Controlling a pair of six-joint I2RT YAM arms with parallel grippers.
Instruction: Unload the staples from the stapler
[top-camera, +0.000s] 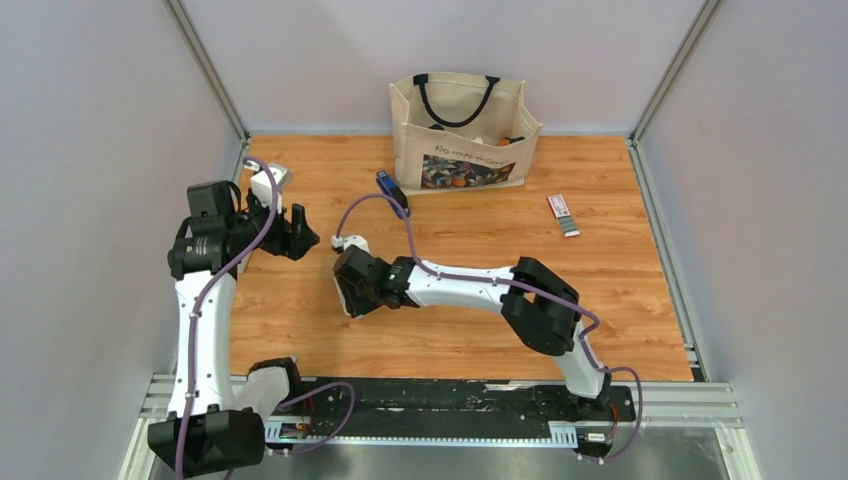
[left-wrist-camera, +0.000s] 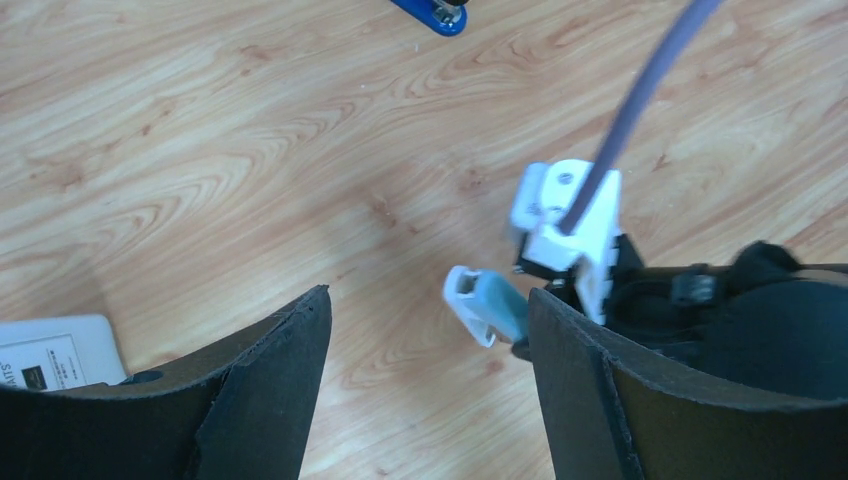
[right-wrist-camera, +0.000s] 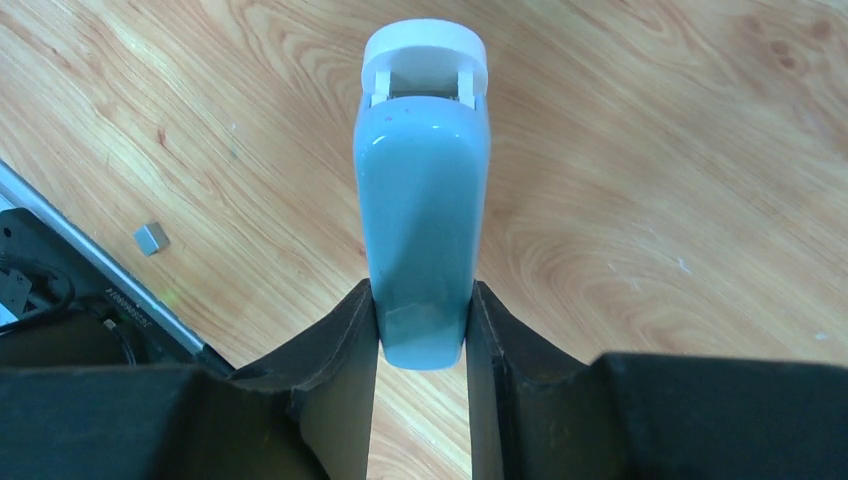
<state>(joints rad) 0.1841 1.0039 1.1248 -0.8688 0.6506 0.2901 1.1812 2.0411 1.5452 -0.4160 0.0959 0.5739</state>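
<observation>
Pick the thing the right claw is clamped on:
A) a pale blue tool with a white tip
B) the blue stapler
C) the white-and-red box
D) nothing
A: the right wrist view shows the right claw shut on the pale blue tool, while the stapler lies apart on the table near the tote bag.

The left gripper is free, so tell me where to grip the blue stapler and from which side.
Grip the stapler across its narrow middle, coming down from above with the open left gripper. It lies as a slim bar on the table, and the bag stands close to its far end, so that end is probably crowded.
</observation>
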